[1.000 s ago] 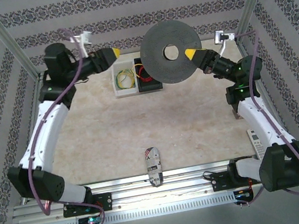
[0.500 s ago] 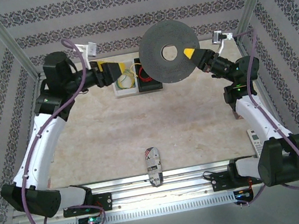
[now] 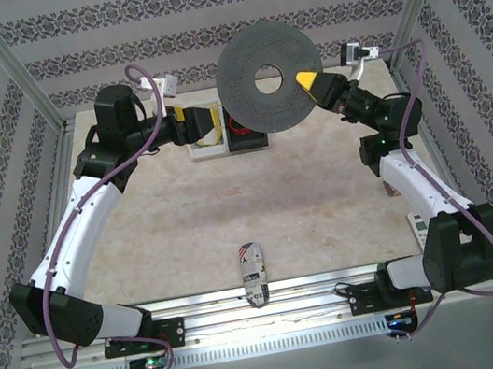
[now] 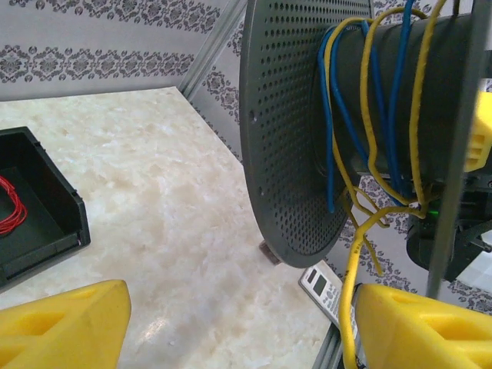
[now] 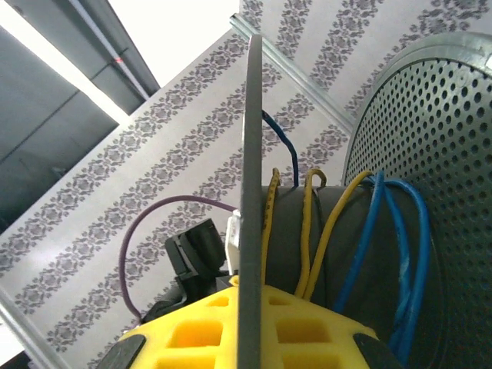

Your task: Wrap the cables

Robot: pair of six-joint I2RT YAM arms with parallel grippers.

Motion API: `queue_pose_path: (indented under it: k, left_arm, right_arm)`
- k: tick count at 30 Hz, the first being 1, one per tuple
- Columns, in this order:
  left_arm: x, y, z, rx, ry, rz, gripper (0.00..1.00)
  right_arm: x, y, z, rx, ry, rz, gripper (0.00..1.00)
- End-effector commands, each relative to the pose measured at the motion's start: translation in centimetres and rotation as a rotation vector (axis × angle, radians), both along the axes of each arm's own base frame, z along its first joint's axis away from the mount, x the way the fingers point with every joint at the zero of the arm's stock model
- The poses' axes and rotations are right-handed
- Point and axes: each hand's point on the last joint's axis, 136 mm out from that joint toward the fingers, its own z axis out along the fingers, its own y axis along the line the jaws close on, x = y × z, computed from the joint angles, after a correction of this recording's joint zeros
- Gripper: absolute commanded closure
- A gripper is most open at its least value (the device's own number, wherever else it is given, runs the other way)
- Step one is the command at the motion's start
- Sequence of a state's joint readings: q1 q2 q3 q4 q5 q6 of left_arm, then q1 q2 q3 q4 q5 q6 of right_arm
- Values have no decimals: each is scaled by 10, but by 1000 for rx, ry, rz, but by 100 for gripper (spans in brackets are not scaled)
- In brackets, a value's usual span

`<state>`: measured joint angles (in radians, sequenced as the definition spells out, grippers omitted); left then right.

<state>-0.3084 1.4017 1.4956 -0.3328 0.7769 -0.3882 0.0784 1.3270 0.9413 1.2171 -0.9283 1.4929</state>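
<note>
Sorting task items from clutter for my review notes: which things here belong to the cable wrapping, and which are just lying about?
In the job: yellow cable, spool, right gripper holding it, open left gripper, white bin under it.
Lying about: black bin with red wire, patterned item at near edge, remote-like device at right edge.

free central tabletop (image 3: 259, 201); spool (image 3: 251, 98), bins (image 3: 209, 151) beyond

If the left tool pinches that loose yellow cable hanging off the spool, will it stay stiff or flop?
Probably floppy: the yellow cable hangs off the spool in a loose curve beside the open left tool. Somewhat springy too, judging by its slack, uneven windings. Thin and smooth-looking, so it may slip in a light pinch.
</note>
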Motion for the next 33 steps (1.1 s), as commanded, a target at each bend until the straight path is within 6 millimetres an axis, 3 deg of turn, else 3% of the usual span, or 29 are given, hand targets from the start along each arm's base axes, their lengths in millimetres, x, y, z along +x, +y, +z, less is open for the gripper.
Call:
queue_pose_path:
  k: [1,6,13,18,23,29,33]
  left_arm:
    - [1,-5,11,-16,-74,-23,23]
    - [2,-9,16,-39,-105,-52,23]
    - [4,-9,21,-84,-129,-82,27]
    - [1,-7,32,-141,-162,-111,50]
    - [-4,-9,39,-160,-180,-153,63]
    - [-12,-9,46,-168,-193,-182,98]
    - [-17,-8,52,-176,-203,-182,100]
  right_arm:
    - [-38,8,49,67,-188,57,100]
    - [-57,25,57,59,-217,128,100]
    - [-70,29,64,66,-227,161,100]
    - [-76,33,66,66,-224,188,100]
    - [-76,39,65,63,-221,208,100]
    - [-69,42,58,58,-200,213,100]
    - [-54,42,50,50,-162,198,100]
